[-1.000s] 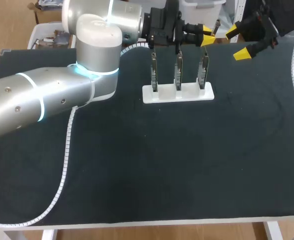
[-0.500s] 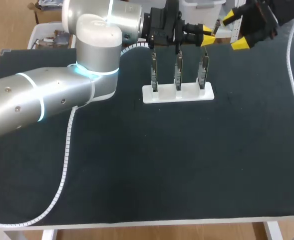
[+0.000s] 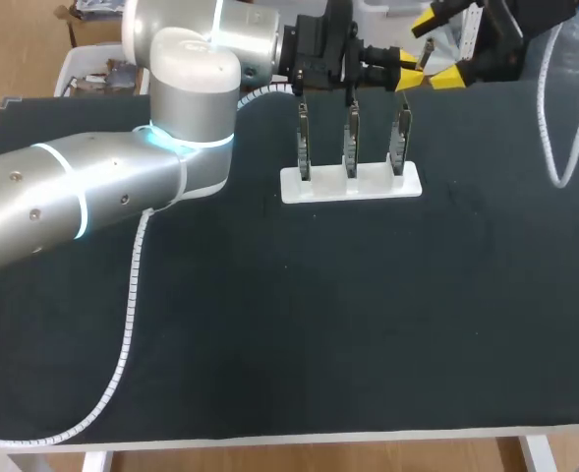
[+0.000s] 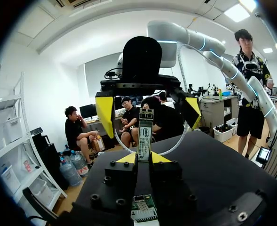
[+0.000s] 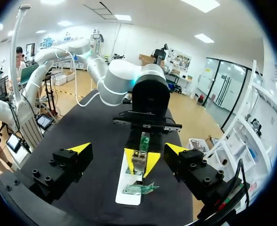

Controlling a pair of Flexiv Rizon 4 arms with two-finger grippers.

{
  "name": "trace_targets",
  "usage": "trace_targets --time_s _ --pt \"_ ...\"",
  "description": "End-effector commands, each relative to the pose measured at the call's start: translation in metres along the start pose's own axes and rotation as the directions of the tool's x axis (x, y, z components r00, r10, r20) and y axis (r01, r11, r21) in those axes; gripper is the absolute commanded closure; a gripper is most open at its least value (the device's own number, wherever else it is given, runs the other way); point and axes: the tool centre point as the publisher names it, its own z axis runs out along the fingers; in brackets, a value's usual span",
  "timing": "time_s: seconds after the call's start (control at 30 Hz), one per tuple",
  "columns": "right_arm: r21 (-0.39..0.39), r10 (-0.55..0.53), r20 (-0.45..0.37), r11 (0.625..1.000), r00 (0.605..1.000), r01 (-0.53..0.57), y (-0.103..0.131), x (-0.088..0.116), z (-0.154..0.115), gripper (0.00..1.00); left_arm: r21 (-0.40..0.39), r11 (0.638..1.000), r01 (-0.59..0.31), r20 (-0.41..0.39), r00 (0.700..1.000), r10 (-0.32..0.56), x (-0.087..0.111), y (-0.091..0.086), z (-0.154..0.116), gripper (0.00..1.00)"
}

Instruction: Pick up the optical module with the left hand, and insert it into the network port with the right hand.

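Left arm [image 3: 83, 202], frame left: silver rounded links, glowing blue-white rings, small screws, spiral cable [image 3: 128, 334]. Right arm [image 3: 540, 18], upper right: black, looped white cable [image 3: 542, 118]. Yellow fingertips [image 3: 408, 82].

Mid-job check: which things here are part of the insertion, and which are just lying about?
Job:
- optical module, held in the left gripper
- right gripper, open, facing it
- three upright boards in the white stand

Lying about:
- white spiral cable trailing over the black table
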Motion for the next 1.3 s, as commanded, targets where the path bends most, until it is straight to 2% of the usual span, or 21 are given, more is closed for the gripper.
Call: trace_targets --time_s 0.03,1.0,1.03,1.07,1.13,1.23,1.3 --pt "-0.007 -0.001 0.009 1.0 1.0 0.002 -0.004 0.0033 0.001 0.0 0.007 1.0 0.001 -0.003 1.0 -0.001 -0.0001 0.0035 0.0011 1.0" --pt "-0.007 -0.001 0.009 1.0 1.0 0.002 -0.004 0.0033 0.001 0.0 0.007 1.0 0.001 -0.003 1.0 -0.001 -0.0001 0.0035 0.0011 1.0" --pt "-0.007 -0.001 0.009 1.0 1.0 0.002 -0.004 0.0033 0.001 0.06 0.007 1.0 0.001 -0.003 1.0 -0.001 -0.0001 0.0035 0.0011 1.0" --pt "-0.007 -0.001 0.009 1.0 1.0 0.002 -0.004 0.0033 0.001 0.19 0.007 1.0 0.001 -0.003 1.0 -0.001 -0.0001 0.0035 0.0011 1.0" --pt "-0.007 -0.001 0.009 1.0 1.0 0.002 -0.004 0.0033 0.001 0.52 0.007 1.0 0.001 -0.003 1.0 -0.001 -0.0001 0.0035 0.0011 1.0" --pt "-0.007 -0.001 0.009 1.0 1.0 0.002 -0.004 0.0033 0.001 0.56 0.007 1.0 0.001 -0.003 1.0 -0.001 -0.0001 0.0035 0.0011 1.0" --pt "-0.007 -0.001 0.009 1.0 1.0 0.002 -0.004 0.0033 0.001 0.7 0.007 1.0 0.001 -0.003 1.0 -0.001 -0.0001 0.0035 0.0011 1.0"
